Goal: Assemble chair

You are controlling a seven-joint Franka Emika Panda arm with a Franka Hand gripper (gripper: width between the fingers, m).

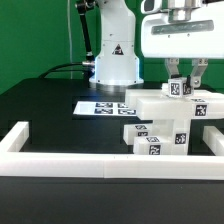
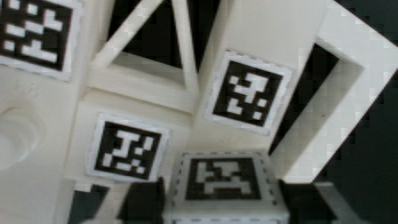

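The chair stands partly joined at the exterior view's right: a flat white seat slab (image 1: 158, 103) rests on blocky tagged legs (image 1: 150, 138). A small white tagged part (image 1: 180, 89) stands on the slab's top. My gripper (image 1: 185, 84) hangs straight above it, one finger on each side. In the wrist view this tagged part (image 2: 219, 180) lies between my dark fingers (image 2: 146, 198), and my gripper (image 2: 222, 202) is opening to let go of it. Beyond it lie more white chair pieces with tags (image 2: 249, 88).
A long low white border rail (image 1: 90, 162) runs along the front, with low side rails running back at both ends (image 1: 20, 137). The marker board (image 1: 103, 106) lies flat behind the chair. The robot's white base (image 1: 113, 55) stands at the back with a black cable beside it.
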